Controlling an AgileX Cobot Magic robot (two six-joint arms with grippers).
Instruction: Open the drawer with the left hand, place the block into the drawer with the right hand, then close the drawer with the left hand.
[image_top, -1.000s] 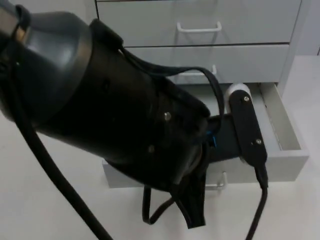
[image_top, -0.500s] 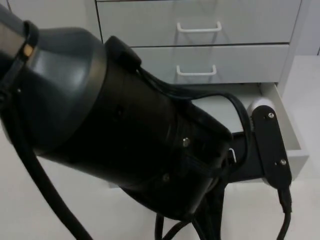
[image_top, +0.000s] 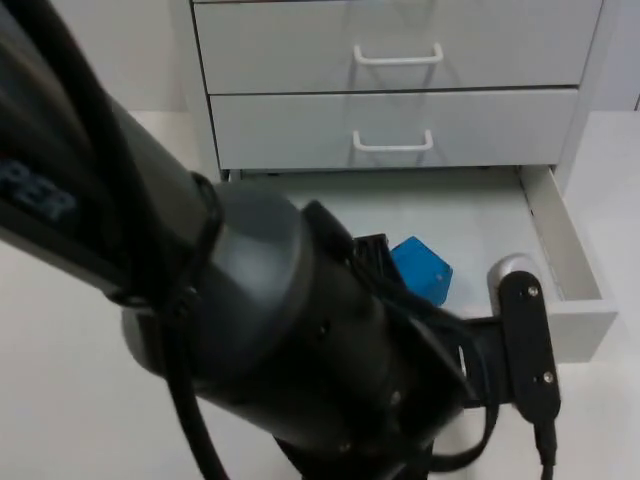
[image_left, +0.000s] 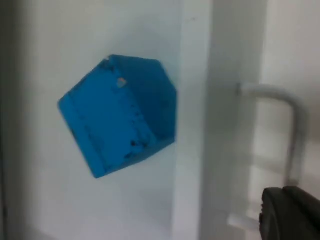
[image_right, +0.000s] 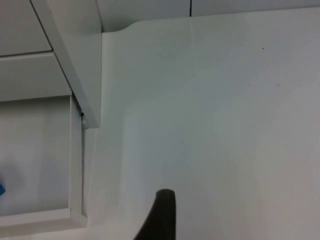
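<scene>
- Top view: the bottom drawer (image_top: 575, 300) of a grey cabinet (image_top: 400, 70) stands pulled out over the white table (image_top: 60, 350); one blue block (image_top: 421, 270) lies on the drawer floor, near the front wall.
- Left arm (image_top: 250, 330) crosses the scene from about ten o'clock and covers the drawer's front left; its gripper is hidden under the arm, so I cannot tell how its fingers stand.
- Left wrist view: the block (image_left: 120, 114) lies tilted inside the drawer, just behind the front wall (image_left: 192, 120); the drawer handle (image_left: 285, 130) sits on the far side of that wall, with a black fingertip (image_left: 292, 212) near the handle and apart from the block.
- Right wrist view: a single fingertip (image_right: 161, 215) of the right gripper hangs over bare table beside the drawer's side wall (image_right: 76, 165); its opening cannot be told.
- Count: one block; three drawers, two shut, one open; three handles.
</scene>
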